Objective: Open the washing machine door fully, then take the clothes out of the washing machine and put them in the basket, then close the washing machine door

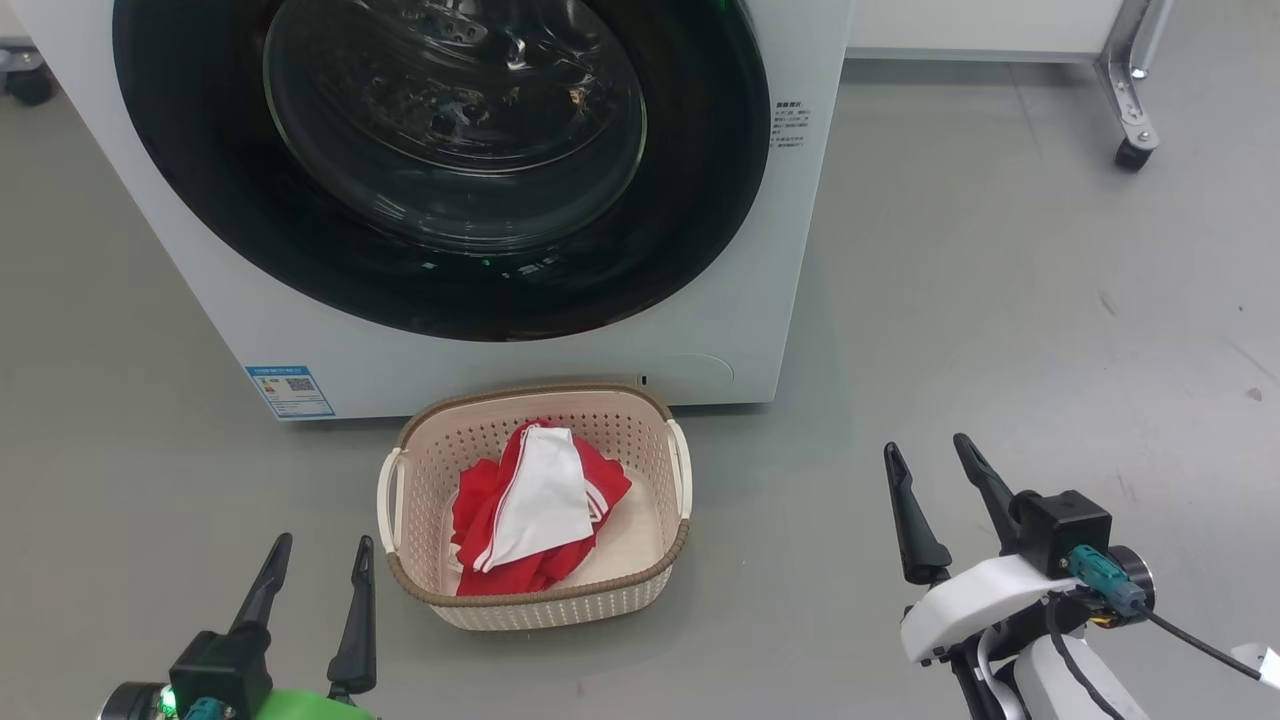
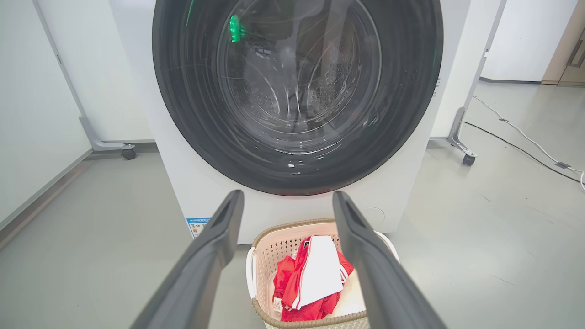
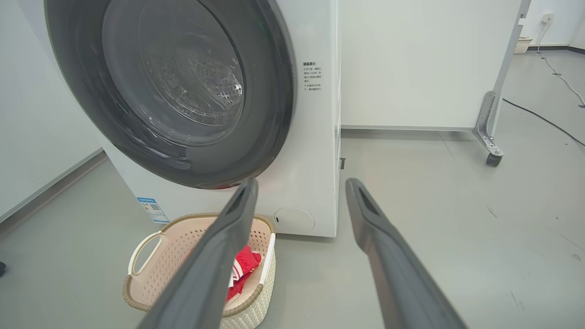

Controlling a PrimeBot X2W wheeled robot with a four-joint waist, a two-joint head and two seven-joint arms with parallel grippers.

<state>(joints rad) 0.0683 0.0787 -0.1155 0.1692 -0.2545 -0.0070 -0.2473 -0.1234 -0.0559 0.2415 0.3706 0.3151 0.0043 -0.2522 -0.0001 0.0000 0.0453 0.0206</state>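
Note:
The washing machine stands straight ahead, and its round black door lies flat against the front, shut. On the floor just before it sits the cream basket holding the red and white clothes. My left gripper hovers open to the basket's left, nothing between its fingers. Well to the basket's right, my right gripper is open and empty too. The left wrist view looks over the basket and clothes at the door. The right wrist view has the basket at lower left.
Grey floor spreads to the right of the machine. A white panel on a castor foot stands at the back right. Another castor is behind the machine on the left, and cables run over the floor at the far right.

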